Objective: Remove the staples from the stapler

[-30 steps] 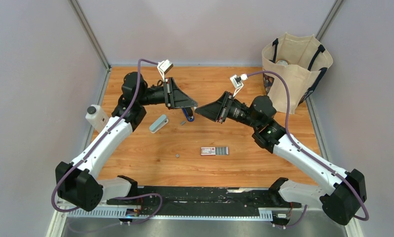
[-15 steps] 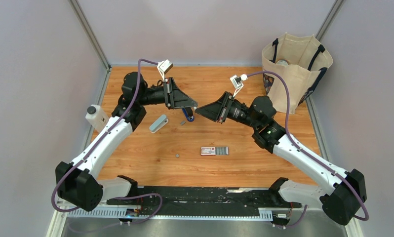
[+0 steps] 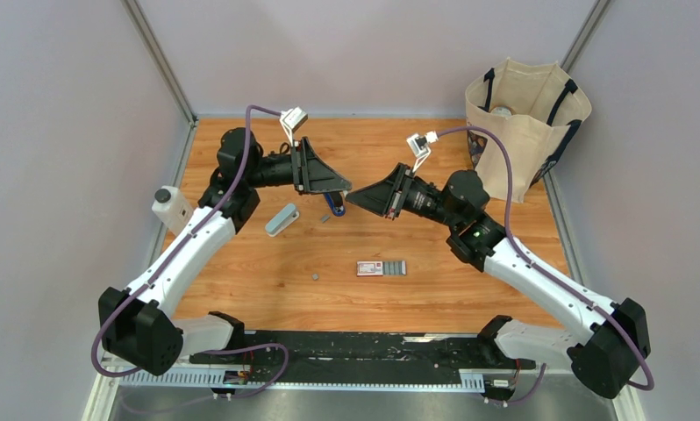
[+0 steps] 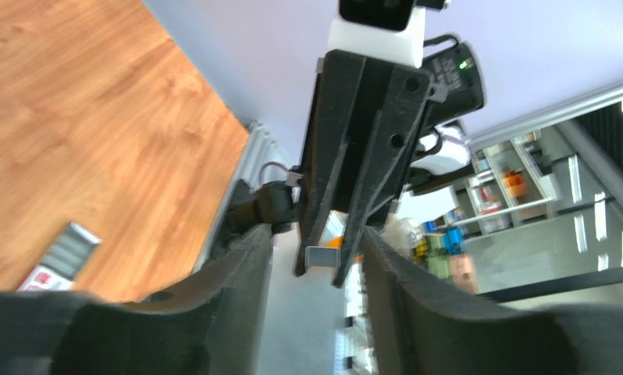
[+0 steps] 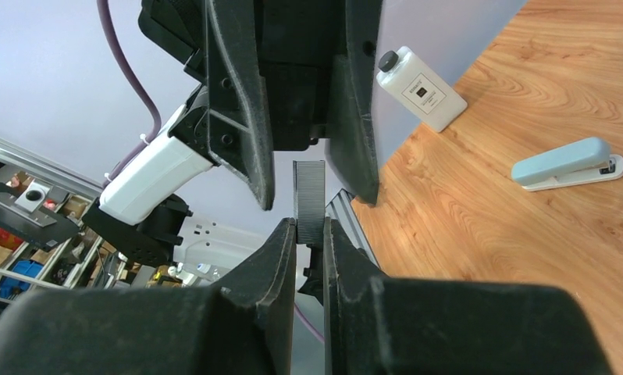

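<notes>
Stapler (image 3: pixel 334 210) in plain view, on table; grey speck (image 3: pixel 316 277) too small to ID.

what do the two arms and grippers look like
The left arm and right arm have white links with black joints and a purple cable along each. The left gripper and right gripper are black wedges with two tapering fingers; a small white camera sits at each wrist.

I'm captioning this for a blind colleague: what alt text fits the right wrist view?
The right gripper pinches a grey strip of staples, its free end between the left gripper's open fingers. Behind, a pale blue stapler and a white bottle sit on the wooden table.
</notes>
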Robot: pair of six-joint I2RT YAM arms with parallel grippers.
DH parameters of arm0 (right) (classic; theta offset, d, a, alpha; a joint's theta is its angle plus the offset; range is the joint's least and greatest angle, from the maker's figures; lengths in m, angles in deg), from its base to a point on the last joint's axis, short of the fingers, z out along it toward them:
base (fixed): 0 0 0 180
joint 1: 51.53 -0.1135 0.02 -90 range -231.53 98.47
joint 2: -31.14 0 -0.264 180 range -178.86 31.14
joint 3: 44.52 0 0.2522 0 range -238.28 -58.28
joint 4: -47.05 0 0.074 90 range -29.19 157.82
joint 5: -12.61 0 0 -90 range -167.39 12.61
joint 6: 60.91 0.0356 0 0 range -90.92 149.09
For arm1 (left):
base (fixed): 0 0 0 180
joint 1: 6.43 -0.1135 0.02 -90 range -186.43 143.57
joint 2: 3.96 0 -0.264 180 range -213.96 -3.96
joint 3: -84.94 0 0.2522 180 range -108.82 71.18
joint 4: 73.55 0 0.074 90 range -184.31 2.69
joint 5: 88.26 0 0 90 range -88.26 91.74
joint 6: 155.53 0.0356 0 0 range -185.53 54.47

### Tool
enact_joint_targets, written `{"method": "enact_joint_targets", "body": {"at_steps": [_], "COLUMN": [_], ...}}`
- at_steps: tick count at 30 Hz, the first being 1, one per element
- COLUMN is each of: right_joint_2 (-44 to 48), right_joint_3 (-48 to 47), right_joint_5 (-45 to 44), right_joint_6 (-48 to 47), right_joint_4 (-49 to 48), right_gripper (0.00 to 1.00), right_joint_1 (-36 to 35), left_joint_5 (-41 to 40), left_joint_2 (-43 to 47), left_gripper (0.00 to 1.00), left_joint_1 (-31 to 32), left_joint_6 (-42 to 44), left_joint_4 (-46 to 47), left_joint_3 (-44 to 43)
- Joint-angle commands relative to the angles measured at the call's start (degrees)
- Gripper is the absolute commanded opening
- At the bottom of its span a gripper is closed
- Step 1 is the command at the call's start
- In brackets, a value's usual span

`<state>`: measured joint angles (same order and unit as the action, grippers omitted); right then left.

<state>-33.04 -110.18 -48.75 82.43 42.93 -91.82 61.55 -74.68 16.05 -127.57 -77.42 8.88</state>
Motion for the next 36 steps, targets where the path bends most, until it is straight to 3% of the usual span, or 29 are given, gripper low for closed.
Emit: {"method": "enact_joint_targets", "body": {"at_steps": [1,2,8,13,15,20,25,36], "right_joint_2": [0.4,0.5,2.8,1.2,-1.6,-5.8,-8.5,-14.8], "right_joint_3": [-1.5,-1.5,-3.5,-8.0,-9.4,-8.7,-7.3,-5.4], "right_joint_5": [1.2,1.1,-3.1,-15.0,-19.5,-31.3,-39.5,-44.2], "right_joint_6": [0.5,0.2,-8.0,-15.6,-16.9,-16.9,-15.6,-13.9], "right_joint_4": [-3.2,-2.2,13.9,36.0,43.4,50.7,54.1,55.4], "right_gripper": [0.09,0.09,0.09,0.02,0.00,0.00,0.00,0.00], "right_joint_1": [0.0,0.0,-0.1,-2.1,-3.6,-7.2,-9.1,-11.1], "left_joint_5": [-0.2,-0.6,-5.5,-15.8,-20.6,-26.6,-26.9,-29.8], "left_joint_2": [1.1,1.0,-0.5,-3.5,-3.3,-2.6,-2.1,0.8], "left_gripper": [0.72,0.76,0.77,0.79,0.79,0.80,0.81,0.80], "left_joint_1": [0.0,-0.2,-5.1,-9.2,-9.2,-9.1,-8.9,-6.7], "left_joint_6": [3.1,4.0,11.9,32.5,39.9,51.2,55.8,62.0], "left_joint_4": [-2.2,-3.4,-18.1,-43.9,-48.3,-50.6,-51.0,-52.3], "left_joint_3": [-2.9,-3.3,-8.8,-17.6,-17.6,-12.5,-8.3,-2.7]}}
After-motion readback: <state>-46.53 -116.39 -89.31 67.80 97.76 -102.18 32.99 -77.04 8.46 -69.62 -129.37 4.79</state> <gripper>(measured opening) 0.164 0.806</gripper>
